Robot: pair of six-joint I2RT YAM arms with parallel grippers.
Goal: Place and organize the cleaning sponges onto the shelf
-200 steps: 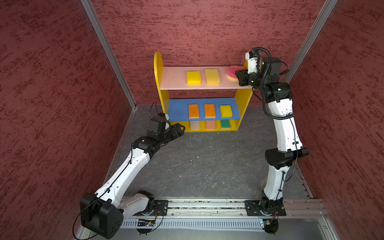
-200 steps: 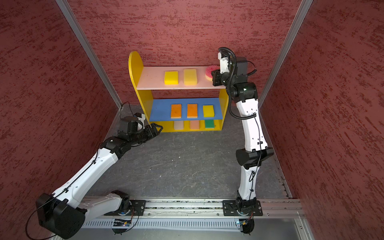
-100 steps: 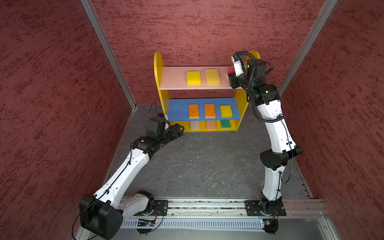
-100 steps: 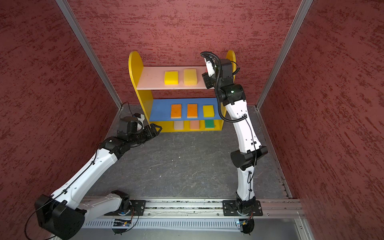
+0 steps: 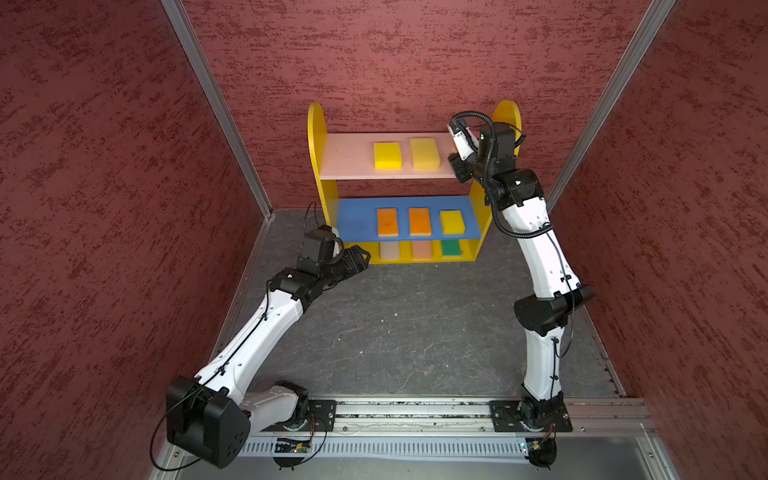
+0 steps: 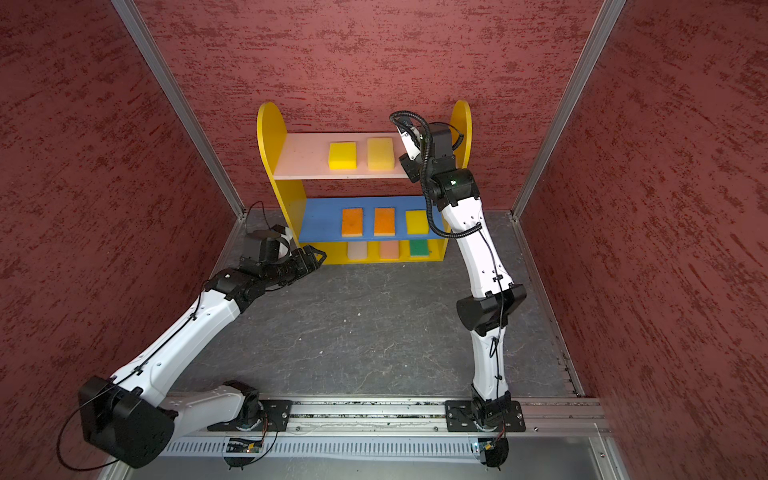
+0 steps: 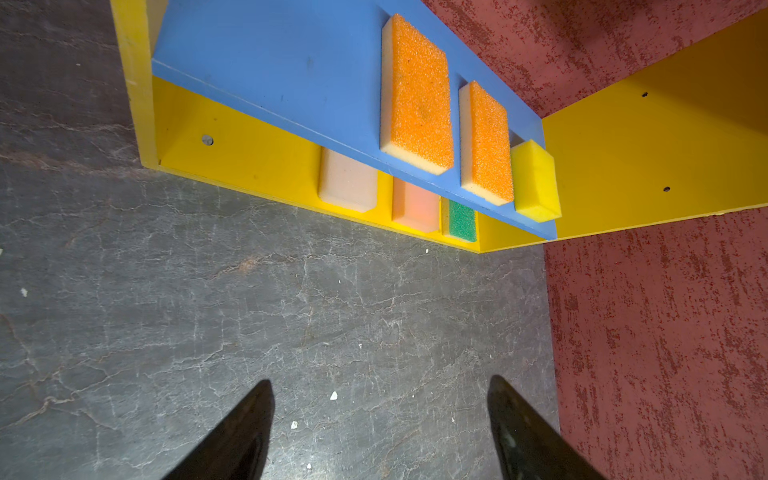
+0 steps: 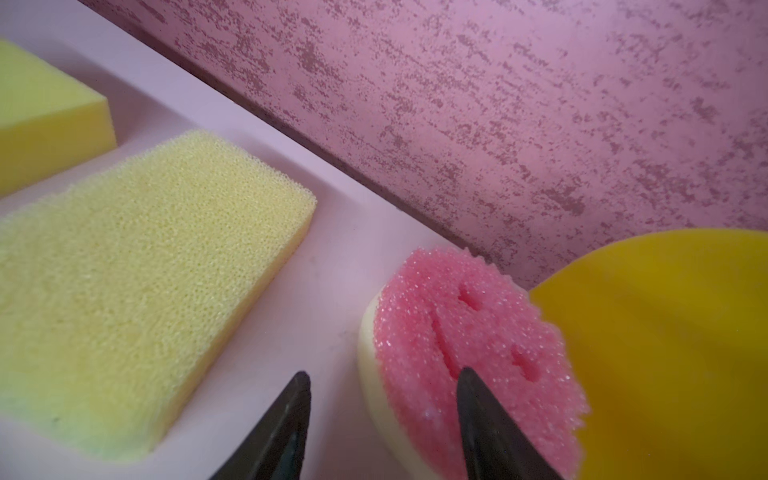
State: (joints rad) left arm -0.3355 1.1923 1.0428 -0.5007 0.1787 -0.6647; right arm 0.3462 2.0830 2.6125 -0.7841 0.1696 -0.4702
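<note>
Right wrist: right gripper (image 8: 384,372) spread, holding nothing, one finger (image 8: 490,436) over the pink sponge (image 8: 457,332), far right on the top board (image 8: 332,249); pulling back could drag it off | left wrist: left gripper (image 7: 380,380) spread, empty | top views: on the shelf (image 5: 316,137) we count three yellow sponges (image 5: 387,155), two orange sponges (image 5: 387,221), one cream (image 5: 390,250), one peach (image 5: 422,249), one green (image 5: 451,248), plus that one pink, hidden here.

Pink smiley-faced sponge (image 8: 415,332) with cream underside; pale pink top board (image 5: 349,162); blue middle board (image 5: 357,220); mottled maroon walls (image 5: 415,62).
</note>
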